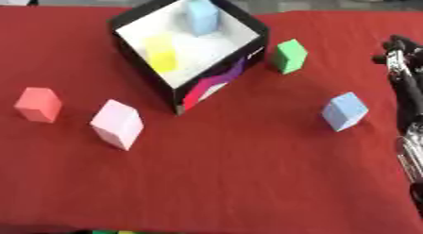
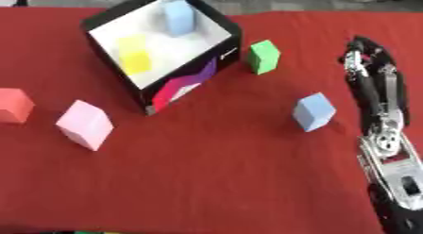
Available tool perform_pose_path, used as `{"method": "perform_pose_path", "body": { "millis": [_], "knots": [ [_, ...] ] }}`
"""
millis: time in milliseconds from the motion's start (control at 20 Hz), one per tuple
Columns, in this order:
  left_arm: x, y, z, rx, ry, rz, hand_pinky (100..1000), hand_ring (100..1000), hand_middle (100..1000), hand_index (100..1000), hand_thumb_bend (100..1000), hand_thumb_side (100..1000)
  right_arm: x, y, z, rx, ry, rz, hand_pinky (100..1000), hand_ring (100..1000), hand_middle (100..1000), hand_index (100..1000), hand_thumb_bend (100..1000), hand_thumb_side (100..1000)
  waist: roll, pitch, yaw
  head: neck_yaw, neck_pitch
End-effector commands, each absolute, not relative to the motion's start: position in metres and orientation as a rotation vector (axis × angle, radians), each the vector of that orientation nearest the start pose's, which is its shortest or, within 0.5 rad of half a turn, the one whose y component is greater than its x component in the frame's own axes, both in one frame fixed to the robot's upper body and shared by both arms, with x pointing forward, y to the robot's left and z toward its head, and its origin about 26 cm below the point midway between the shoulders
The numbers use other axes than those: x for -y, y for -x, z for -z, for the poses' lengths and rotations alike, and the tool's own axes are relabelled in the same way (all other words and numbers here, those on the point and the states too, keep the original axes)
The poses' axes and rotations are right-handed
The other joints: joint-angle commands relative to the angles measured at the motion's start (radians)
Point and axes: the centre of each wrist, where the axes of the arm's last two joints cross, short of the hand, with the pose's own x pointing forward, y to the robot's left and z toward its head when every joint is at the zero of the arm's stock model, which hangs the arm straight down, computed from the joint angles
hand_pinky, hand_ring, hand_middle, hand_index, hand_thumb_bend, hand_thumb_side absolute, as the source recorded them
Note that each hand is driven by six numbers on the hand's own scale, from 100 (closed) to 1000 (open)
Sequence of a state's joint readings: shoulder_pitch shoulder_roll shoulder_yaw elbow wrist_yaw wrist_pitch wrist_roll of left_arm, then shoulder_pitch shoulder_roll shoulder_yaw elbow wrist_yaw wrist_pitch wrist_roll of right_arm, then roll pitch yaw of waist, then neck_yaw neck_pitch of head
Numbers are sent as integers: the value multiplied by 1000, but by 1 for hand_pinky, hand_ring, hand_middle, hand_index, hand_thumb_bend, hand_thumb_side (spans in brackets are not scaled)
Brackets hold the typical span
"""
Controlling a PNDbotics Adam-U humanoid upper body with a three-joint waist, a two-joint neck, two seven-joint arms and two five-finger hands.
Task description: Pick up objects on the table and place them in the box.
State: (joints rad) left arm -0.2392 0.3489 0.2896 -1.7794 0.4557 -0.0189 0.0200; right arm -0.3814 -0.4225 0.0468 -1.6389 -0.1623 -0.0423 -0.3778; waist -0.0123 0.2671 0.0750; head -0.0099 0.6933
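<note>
two views: both look down on one red table (image 1: 248, 181) with a box and loose blocks on it.
table: its red cloth fills nearly all of each view; the far edge gives way to grey floor at the top.
box (image 1: 216, 79): black outside with a white inside, standing askew at the upper middle, open side toward the camera; a pink, purple and white pattern shows on its near wall.
right hand (image 2: 376, 72): it comes in along the right edge, best seen in the right eye view, fingers bent and holding nothing; the left eye view cuts off most of it.
left hand: it shows in neither view.
pink block (image 1: 117, 123): near the box's front corner, on the left, tilted.
red block (image 1: 38, 104): left of the pink one, cut by the frame edge in the right eye view.
pale blue block (image 2: 314, 111): on the cloth just left of the right hand, apart from the fingers.
green block (image 1: 289, 55): just beside the box's right wall.
inside the box: a yellow block (image 1: 161, 53) and a light blue block (image 1: 201, 16), both blurred, perhaps leaning on the inner walls.
</note>
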Motion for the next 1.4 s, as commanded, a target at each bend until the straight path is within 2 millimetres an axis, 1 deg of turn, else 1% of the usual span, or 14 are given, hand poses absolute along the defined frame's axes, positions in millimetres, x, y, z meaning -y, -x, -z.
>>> {"method": "perform_pose_path", "body": {
  "millis": [50,250,350,550,650,700,800,850,900,1050,1200,1250,1400],
  "knots": [
    [-371,-308,-171,2134,-41,-166,871,752,831,808,255,789,302,-351,-179,2120,354,-61,984,725,759,815,100,555,-3,-18,-1,-1,-2],
    [-373,-307,-171,2130,-54,-159,871,752,830,808,255,790,312,-340,-204,2105,364,-212,977,730,761,818,100,537,-13,-22,-2,0,2],
    [-374,-307,-171,2127,-60,-157,871,752,830,808,255,791,315,-332,-218,2083,389,-317,974,733,762,820,100,525,-17,-23,-3,0,2],
    [-375,-307,-170,2121,-69,-148,871,752,830,808,254,794,315,-316,-245,2056,418,-488,967,737,762,822,100,496,-23,-25,-5,-1,3],
    [-376,-307,-170,2119,-72,-144,871,752,830,808,253,795,315,-307,-257,2020,436,-606,961,741,763,825,100,467,-25,-25,-4,-5,1],
    [-376,-307,-170,2119,-73,-143,871,752,830,808,253,796,315,-302,-262,1999,448,-670,956,747,764,829,100,416,-26,-24,-4,-7,0],
    [-376,-307,-170,2118,-76,-142,871,752,831,807,252,797,314,-293,-273,1961,475,-800,950,753,766,832,100,345,-27,-23,-4,-9,-1],
    [-377,-306,-170,2117,-78,-141,871,752,831,807,252,798,315,-290,-278,1942,504,-868,945,761,770,837,100,275,-27,-23,-4,-9,-1],
    [-377,-306,-170,2116,-79,-139,871,752,830,807,251,798,316,-288,-283,1921,524,-947,941,767,771,840,100,230,-27,-22,-4,-9,-1],
    [-378,-306,-169,2115,-85,-136,871,752,830,807,251,799,321,-284,-297,1829,565,-1236,930,794,782,854,100,185,-29,-21,-5,-8,1],
    [-378,-306,-169,2113,-87,-131,871,752,830,806,250,800,324,-282,-311,1694,597,-1508,926,819,797,866,100,209,-30,-21,-5,-8,2],
    [-378,-306,-169,2113,-87,-130,871,752,830,806,250,800,325,-281,-314,1653,607,-1576,925,827,801,869,100,250,-31,-21,-5,-8,1],
    [-379,-306,-169,2108,-88,-126,872,752,830,805,249,804,323,-280,-324,1537,623,-1764,926,841,811,876,100,267,-31,-22,-6,-8,5]
  ]
}}
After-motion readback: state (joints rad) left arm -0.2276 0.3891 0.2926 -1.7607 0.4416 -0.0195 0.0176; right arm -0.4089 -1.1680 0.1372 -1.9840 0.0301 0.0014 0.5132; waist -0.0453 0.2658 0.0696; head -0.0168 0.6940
